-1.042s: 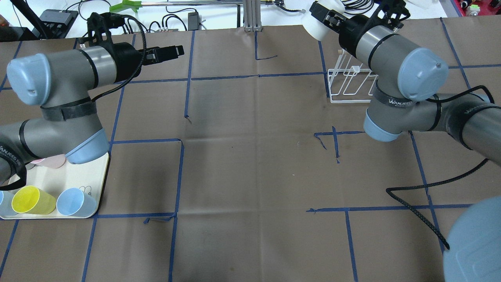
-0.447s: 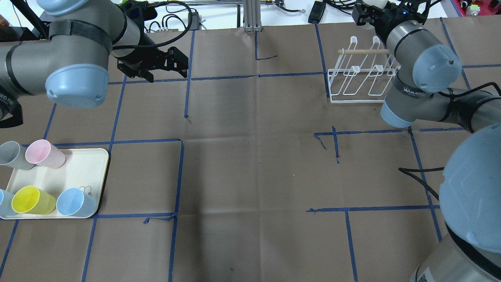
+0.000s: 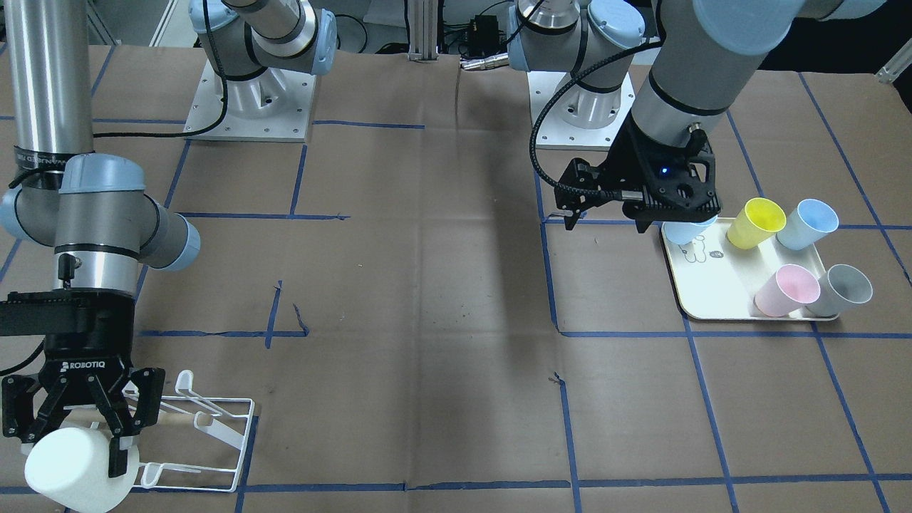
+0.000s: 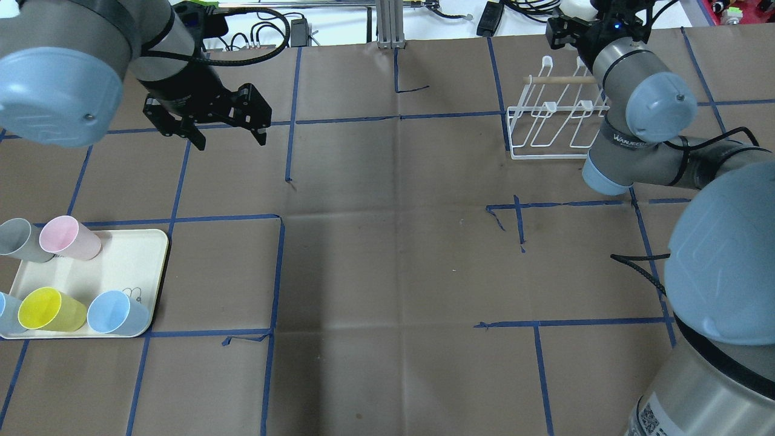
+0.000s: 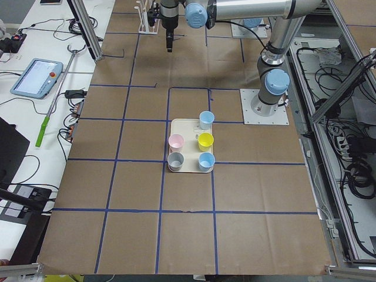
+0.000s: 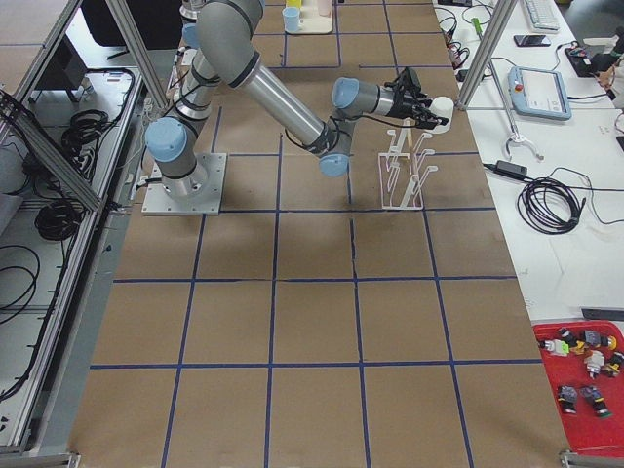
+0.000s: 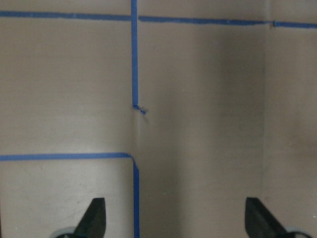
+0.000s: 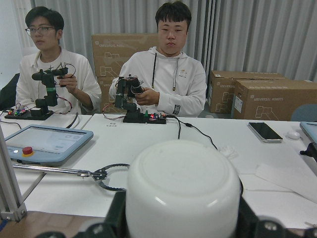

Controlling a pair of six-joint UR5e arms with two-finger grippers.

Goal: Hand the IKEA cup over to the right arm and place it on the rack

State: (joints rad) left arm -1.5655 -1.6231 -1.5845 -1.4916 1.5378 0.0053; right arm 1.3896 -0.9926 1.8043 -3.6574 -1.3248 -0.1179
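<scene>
Since the earlier overhead pictures, the left end effector (image 4: 230,139) has swung nearer the robot, toward the tray (image 4: 130,254). The right end effector (image 3: 71,445) has moved right along the rack's far side.

Overhead view: the left jaws stand wide apart and hold nothing. The right one is cropped at the far edge of the desk (image 4: 387,242).

Front-facing view: the right end effector is clamped on the white cup (image 3: 75,474), which hangs tilted at the rack's outer corner. Contact with the wires cannot be judged.

Left side view: 5 spare cups (image 5: 205,139) stand on the tray, well apart from the rack.

Right side view: the cup sits above and beyond the rack's upper hooks, just beside a frame post (image 6: 475,54).

Left wrist view: fingertips spread, only paper and blue tape (image 7: 133,59) below.

Right wrist view: the cup fills the grip, its closed base toward 2 operators (image 8: 173,74).

Risks:
- The cup's rim could snag a hook or the dowel on approach and shove or tip the light rack.
- The cup appears near the desk's edge, so a slip there would likely lose it.
- The post limits outward swing.

Open room lies inward, over the span of desk between rack and tray.
</scene>
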